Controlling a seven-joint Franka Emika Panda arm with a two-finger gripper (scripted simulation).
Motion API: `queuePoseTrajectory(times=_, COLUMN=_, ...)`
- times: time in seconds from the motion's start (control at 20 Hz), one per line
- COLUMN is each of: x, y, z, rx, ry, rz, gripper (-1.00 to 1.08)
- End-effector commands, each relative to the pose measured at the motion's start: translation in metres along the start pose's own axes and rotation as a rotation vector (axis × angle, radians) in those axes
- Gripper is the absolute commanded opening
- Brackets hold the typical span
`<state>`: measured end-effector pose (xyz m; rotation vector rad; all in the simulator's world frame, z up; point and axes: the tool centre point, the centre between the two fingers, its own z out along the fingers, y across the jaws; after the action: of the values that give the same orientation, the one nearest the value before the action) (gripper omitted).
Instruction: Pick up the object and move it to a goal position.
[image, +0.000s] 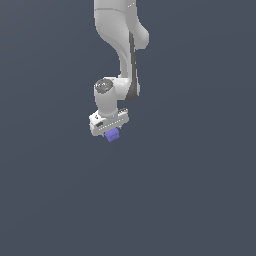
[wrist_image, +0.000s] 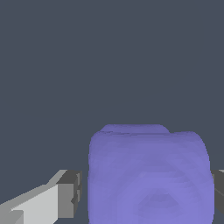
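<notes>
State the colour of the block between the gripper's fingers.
Plain violet-blue, unmarked. The block shows best in the wrist view, where it sits large.

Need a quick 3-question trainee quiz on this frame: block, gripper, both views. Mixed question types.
1. True or false: in the wrist view the violet-blue block sits between the gripper fingers.
2. Multiple choice: in the exterior view the block is A) far from the arm, B) just under the white gripper, C) absent.
3. Short answer: how many blocks show in either view?

Key: 1 true. 2 B. 3 one.
</notes>
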<state>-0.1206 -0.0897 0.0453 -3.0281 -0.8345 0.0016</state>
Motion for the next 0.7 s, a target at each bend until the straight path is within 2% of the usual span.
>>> queuePoseTrajectory(times=0.0, x=0.0003, y=0.0004, z=0.0036, rx=-0.001, ry=0.001, rz=0.0, gripper=1.0)
queuePoseTrajectory(times=0.05, x=0.0004, y=0.0004, z=0.0039, rx=-0.001, ry=0.001, rz=0.0, gripper=1.0)
queuePoseTrajectory(times=0.1, x=0.0004, y=0.0004, z=0.0039, rx=-0.001, ry=0.001, rz=0.0, gripper=-1.0)
queuePoseTrajectory(times=0.65, x=0.0005, y=0.0014, z=0.0027, rx=-0.002, ry=0.002, rz=0.001, gripper=-1.0)
